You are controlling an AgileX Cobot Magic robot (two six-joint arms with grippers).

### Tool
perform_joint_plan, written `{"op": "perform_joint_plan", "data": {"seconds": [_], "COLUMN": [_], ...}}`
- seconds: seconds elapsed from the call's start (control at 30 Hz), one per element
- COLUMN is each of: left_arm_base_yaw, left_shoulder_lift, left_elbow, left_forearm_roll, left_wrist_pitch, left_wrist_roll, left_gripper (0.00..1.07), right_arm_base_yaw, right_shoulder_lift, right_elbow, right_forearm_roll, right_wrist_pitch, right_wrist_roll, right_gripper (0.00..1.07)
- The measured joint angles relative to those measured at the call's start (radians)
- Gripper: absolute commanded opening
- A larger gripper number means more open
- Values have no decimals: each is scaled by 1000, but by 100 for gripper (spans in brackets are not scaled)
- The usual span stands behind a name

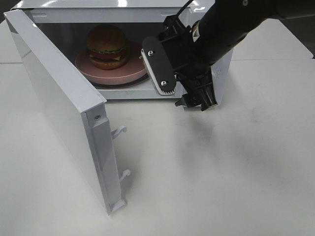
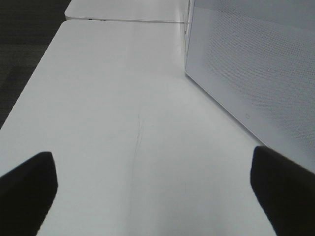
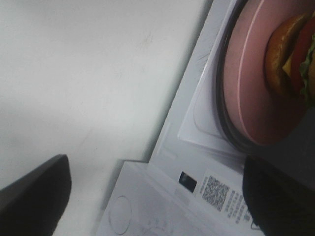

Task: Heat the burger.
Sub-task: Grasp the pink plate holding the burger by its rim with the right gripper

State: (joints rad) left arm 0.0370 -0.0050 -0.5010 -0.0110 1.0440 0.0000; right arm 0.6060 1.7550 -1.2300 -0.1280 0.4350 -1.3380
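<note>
Golden-bun burger (image 1: 107, 42) on round pink plate (image 1: 129, 72) sits in open white microwave (image 1: 123, 93) for heating; right tool (image 1: 182, 93) spread, empty, at its mouth; left tool (image 2: 157, 191) spread, idle.

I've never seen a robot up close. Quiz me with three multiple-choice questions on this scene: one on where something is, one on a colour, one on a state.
1. Where is the burger relative to the microwave?
A. outside, in front of it
B. on top of it
C. inside it, on a plate

2. What colour is the plate under the burger?
A. pink
B. blue
C. black

3. How is the microwave's door?
A. shut
B. swung wide open
C. taken off

Answers:
1 C: the burger sits on the plate inside the cavity.
2 A: the rim shows pink in both the high view and the right wrist view.
3 B: the door stands out to the left on its hinge, leaving the cavity exposed.
</note>
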Motion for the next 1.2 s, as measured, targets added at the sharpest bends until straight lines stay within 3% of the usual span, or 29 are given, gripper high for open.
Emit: {"op": "perform_joint_plan", "data": {"seconds": [1.2], "left_arm_base_yaw": [0], "left_shoulder_lift": [0], "left_elbow": [0], "left_forearm_roll": [0], "left_wrist_pitch": [0], "left_wrist_roll": [0], "left_gripper": [100], "right_arm_base_yaw": [14], "right_shoulder_lift": [387], "right_elbow": [-389], "right_forearm_roll": [-53], "right_wrist_pitch": [-26], "right_wrist_roll": [198], "right_gripper": [84]}}
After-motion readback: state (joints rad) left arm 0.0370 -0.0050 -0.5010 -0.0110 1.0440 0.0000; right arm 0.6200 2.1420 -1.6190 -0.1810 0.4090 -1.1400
